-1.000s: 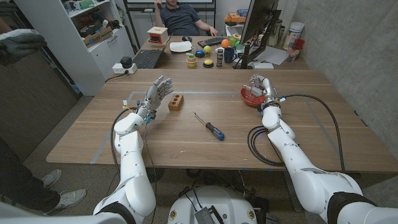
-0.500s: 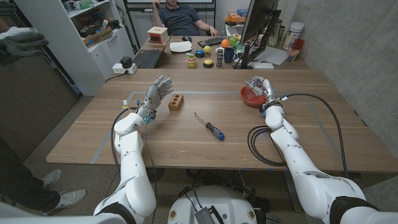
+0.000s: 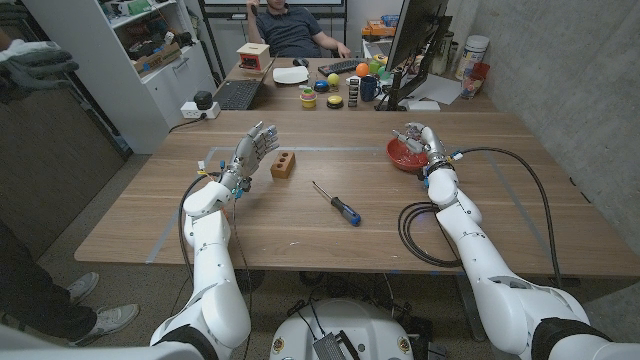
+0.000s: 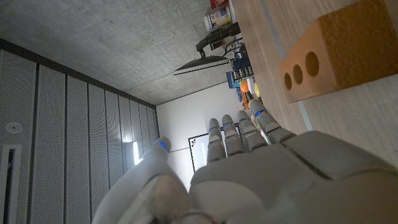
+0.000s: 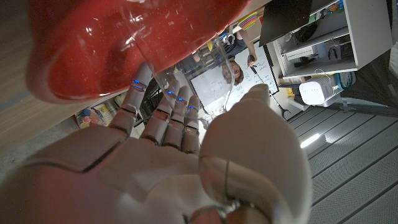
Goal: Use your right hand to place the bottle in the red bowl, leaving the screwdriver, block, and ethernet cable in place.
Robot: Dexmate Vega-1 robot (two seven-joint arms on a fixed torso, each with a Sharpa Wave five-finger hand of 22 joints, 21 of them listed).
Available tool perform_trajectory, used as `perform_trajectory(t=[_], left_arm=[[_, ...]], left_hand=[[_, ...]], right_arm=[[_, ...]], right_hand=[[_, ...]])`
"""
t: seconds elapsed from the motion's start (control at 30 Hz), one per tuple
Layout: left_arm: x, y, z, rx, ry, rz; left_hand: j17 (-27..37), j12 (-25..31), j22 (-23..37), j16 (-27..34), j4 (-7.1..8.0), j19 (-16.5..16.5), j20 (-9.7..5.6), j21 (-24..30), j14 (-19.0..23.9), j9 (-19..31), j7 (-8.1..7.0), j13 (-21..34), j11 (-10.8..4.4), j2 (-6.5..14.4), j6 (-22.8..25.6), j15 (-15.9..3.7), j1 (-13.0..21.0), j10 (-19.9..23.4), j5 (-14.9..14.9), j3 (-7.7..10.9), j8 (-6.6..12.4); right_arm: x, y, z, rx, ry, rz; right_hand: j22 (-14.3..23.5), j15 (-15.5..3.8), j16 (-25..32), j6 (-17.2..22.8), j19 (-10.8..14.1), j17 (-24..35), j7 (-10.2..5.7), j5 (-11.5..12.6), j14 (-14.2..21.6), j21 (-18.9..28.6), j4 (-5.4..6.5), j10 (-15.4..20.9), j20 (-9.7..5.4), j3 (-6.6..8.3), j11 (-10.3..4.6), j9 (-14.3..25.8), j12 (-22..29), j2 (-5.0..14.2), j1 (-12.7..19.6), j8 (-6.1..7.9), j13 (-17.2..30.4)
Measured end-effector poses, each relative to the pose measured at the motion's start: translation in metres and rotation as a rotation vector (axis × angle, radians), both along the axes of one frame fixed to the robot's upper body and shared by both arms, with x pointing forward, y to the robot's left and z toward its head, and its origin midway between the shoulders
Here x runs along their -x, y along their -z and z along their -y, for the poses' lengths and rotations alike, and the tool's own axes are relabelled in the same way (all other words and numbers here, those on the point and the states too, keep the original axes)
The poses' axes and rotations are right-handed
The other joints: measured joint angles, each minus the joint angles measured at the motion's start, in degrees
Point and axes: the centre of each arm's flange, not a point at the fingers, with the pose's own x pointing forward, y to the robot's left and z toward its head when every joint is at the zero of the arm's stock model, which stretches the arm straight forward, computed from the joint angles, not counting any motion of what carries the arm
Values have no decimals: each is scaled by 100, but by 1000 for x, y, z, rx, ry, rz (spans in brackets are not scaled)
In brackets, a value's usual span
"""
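Observation:
The clear bottle (image 5: 186, 62) lies with one end inside the red bowl (image 5: 81, 56), its other end reaching out past my fingertips. My right hand (image 3: 421, 141) is at the right rim of the red bowl (image 3: 398, 159), fingers stretched out and thumb apart, not wrapped around the bottle. My left hand (image 3: 252, 153) is raised with fingers spread and holds nothing, just left of the brown block (image 3: 283, 164). The block (image 4: 336, 46) has round holes in its top. A blue-handled screwdriver (image 3: 337, 204) lies mid-table. The black ethernet cable (image 3: 415, 238) is coiled beside my right forearm.
A monitor (image 3: 415, 45), keyboard, laptop, cups and small items crowd the second table behind. A person sits behind that table. A white power strip (image 3: 198, 108) sits at the far left corner. Another person's legs stand at the left.
My right hand has opened wider at the bowl. The left hand, block, screwdriver and cable have not moved.

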Motion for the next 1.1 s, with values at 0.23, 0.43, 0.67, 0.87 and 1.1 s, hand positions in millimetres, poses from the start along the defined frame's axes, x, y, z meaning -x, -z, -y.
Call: perform_trajectory(t=[0.23,0.43,0.67,0.87,1.1], left_arm=[[-1,0,-1,0,0,1],[-1,0,-1,2,-1,0],[-1,0,-2,3,0,1],[0,1,-2,4,3,3],[2,2,-2,5,3,7]], left_hand=[[0,6,0,0,-17,0,0,-28,0,0,0,0,0,0,0,0,0,0,0,-17,0],[0,5,0,0,-17,11,-11,-44,0,0,0,0,0,0,0,0,0,0,49,-17,0],[0,5,0,0,-31,20,-20,-44,0,0,0,0,0,0,0,0,0,0,49,-31,0],[0,5,0,0,-31,20,-20,-44,0,0,0,0,0,0,0,0,0,0,49,-31,0],[0,5,0,0,-12,20,-20,-44,0,0,0,0,0,0,0,0,0,0,49,-50,0]], right_arm=[[1,-4,1,13,-6,1],[3,-10,0,24,-10,15],[8,-19,0,32,-12,38],[12,-24,-1,44,-15,55],[18,-33,-3,62,-17,83]], right_hand=[[0,84,0,-161,-63,-69,60,22,-223,-197,33,-213,19,-123,89,0,-89,-35,-177,-77,0],[0,125,0,-192,-104,-96,92,44,-264,-241,57,-212,60,-147,89,1,-110,-28,-261,-98,0],[1,95,28,-192,-135,-106,92,44,-294,-285,65,-243,29,-186,119,1,-110,-58,-290,-98,-1],[1,95,28,-192,-134,-122,92,44,-294,-329,88,-243,29,-210,119,1,-110,-29,-319,-98,-1],[1,115,28,-192,-156,-149,92,85,-315,-388,65,-242,9,-234,119,1,-110,-59,-350,-98,-17]])
